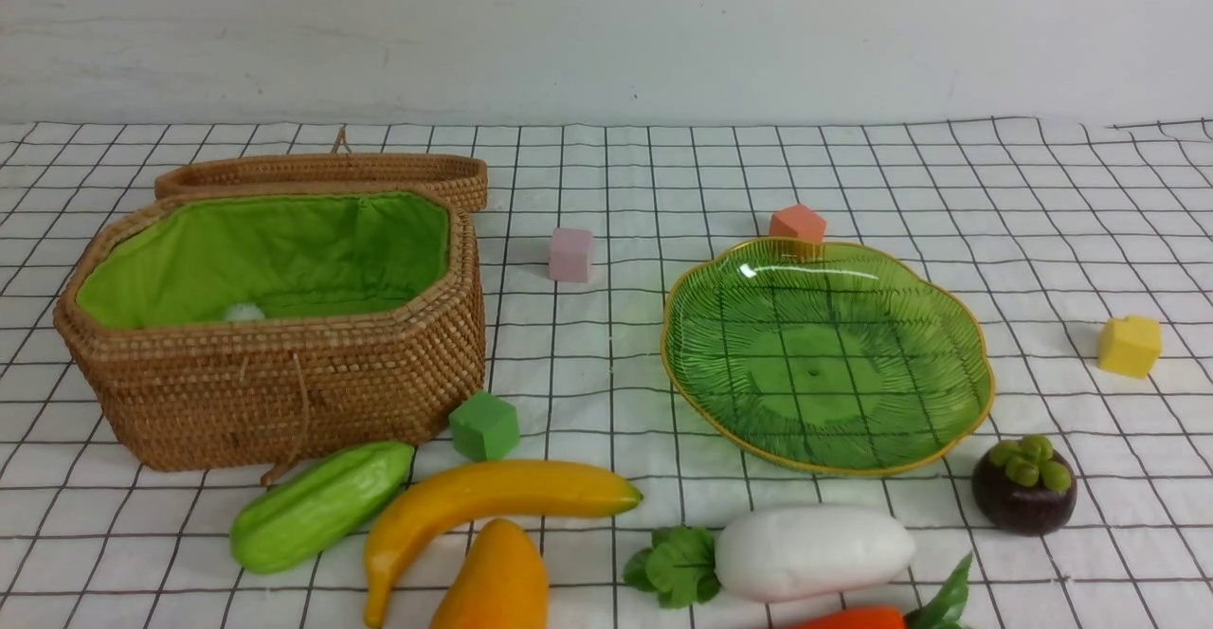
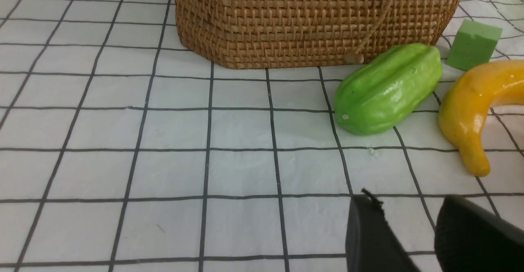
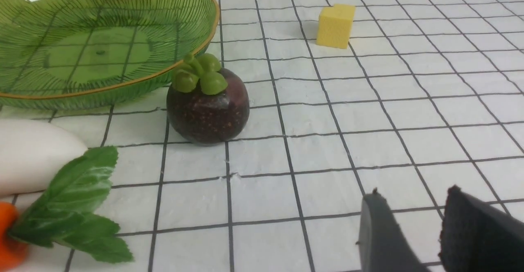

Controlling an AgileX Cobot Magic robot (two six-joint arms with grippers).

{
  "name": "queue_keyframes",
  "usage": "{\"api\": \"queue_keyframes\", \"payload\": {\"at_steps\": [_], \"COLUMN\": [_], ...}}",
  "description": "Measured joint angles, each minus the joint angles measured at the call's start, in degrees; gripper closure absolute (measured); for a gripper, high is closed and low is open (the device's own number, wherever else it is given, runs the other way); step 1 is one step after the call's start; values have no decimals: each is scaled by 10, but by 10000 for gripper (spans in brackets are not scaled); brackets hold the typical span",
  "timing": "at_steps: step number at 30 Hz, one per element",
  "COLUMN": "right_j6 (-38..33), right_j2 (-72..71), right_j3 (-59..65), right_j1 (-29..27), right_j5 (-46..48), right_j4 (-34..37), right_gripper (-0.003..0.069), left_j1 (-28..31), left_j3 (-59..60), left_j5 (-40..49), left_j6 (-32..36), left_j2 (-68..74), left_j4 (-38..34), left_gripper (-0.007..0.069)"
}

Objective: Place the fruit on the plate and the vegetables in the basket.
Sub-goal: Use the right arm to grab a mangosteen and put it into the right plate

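Observation:
The fruit lies near the table's front edge: a yellow banana (image 1: 493, 496) (image 2: 470, 108), an orange-yellow mango (image 1: 493, 582) and a dark purple mangosteen (image 1: 1023, 487) (image 3: 208, 108). The vegetables lie there too: a green gourd (image 1: 317, 506) (image 2: 389, 87), a white radish (image 1: 815, 548) (image 3: 28, 153) and a carrot (image 1: 853, 618) (image 3: 6, 239), cut off by the frame. The green plate (image 1: 824, 354) (image 3: 98, 46) is empty. At the left stands the wicker basket (image 1: 284, 383) (image 2: 307, 18) with its lid (image 1: 322, 172) back. My left gripper (image 2: 407, 200) and right gripper (image 3: 413, 192) hover open over bare cloth, holding nothing.
Foam cubes dot the checked cloth: green (image 1: 483, 425) by the basket's corner, pink (image 1: 571, 255) in the middle, orange (image 1: 797, 223) behind the plate, yellow (image 1: 1130, 346) at the right. A small white tuft (image 1: 244, 313) shows inside the basket. A white wall closes the back.

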Motion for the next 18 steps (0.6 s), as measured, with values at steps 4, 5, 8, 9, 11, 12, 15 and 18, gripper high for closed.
{"api": "queue_keyframes", "payload": {"at_steps": [4, 5, 8, 9, 11, 12, 15, 18], "right_j6": [6, 14, 37, 47, 59, 66, 94, 177], "right_j2": [0, 0, 0, 0, 0, 0, 0, 2], "right_j3": [6, 7, 7, 7, 7, 7, 5, -64], "right_j1": [0, 0, 0, 0, 0, 0, 0, 0], "right_j5": [-44, -76, -174, -215, -248, -285, -392, -421], "right_j4": [21, 43, 82, 96, 107, 114, 123, 142], "right_gripper": [414, 414, 414, 414, 414, 414, 414, 414], "left_j1": [0, 0, 0, 0, 0, 0, 0, 0], "left_j3": [0, 0, 0, 0, 0, 0, 0, 0], "left_j5": [0, 0, 0, 0, 0, 0, 0, 0], "left_j6": [0, 0, 0, 0, 0, 0, 0, 0], "left_j2": [0, 0, 0, 0, 0, 0, 0, 0], "left_j4": [0, 0, 0, 0, 0, 0, 0, 0], "left_gripper": [386, 386, 386, 386, 386, 386, 386, 386]}}
